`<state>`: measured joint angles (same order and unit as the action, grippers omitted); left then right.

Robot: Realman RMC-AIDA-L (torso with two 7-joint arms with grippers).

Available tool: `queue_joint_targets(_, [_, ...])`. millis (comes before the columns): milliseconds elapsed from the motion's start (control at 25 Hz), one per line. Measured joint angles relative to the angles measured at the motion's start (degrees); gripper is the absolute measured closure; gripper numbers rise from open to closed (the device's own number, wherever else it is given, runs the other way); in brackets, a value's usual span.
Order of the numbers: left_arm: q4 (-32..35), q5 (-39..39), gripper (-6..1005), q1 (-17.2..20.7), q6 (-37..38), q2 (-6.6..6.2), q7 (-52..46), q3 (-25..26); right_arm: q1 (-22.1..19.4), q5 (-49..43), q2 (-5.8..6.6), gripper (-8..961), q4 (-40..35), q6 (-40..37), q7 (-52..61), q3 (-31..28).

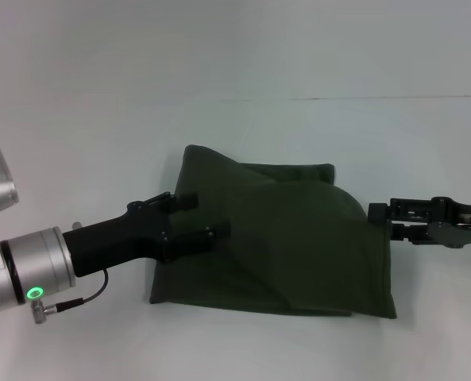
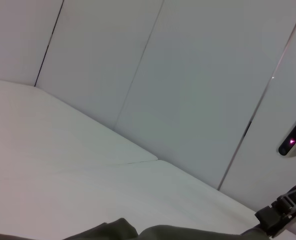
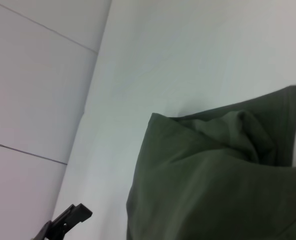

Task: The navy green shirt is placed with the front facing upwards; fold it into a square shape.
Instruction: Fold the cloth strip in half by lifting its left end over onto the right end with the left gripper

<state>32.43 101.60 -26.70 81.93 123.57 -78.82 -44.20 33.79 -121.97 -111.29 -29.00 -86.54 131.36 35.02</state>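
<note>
The navy green shirt (image 1: 291,246) lies folded into a rough rectangle in the middle of the white table, and its lettering and neck label are hidden. My left gripper (image 1: 203,214) is open and empty, with its fingers over the shirt's left part. My right gripper (image 1: 382,221) is at the shirt's right edge, open and holding nothing. The shirt's far edge shows in the left wrist view (image 2: 177,234), with the right gripper (image 2: 282,212) beyond it. The right wrist view shows the shirt's folded corner (image 3: 212,185) and the left gripper (image 3: 65,222) farther off.
The white table (image 1: 235,135) runs out on all sides of the shirt. A pale panelled wall (image 2: 187,75) stands behind it. A small dark device with a pink light (image 2: 292,137) is just above my right gripper.
</note>
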Motion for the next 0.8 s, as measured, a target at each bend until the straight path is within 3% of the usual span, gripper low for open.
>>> queue_joint_targets(400, [0.0,-0.01,81,-0.11,-1.86,-0.09,-0.01,0.08,0.71,0.27,-0.5,81,3.12,1.31,2.2,-0.24])
queue_joint_targets(800, [0.0,-0.12,82,-0.29,-4.71,0.04,0.01,0.01,1.37,6.86,-4.37,83,4.65,8.99,-0.43,-0.91])
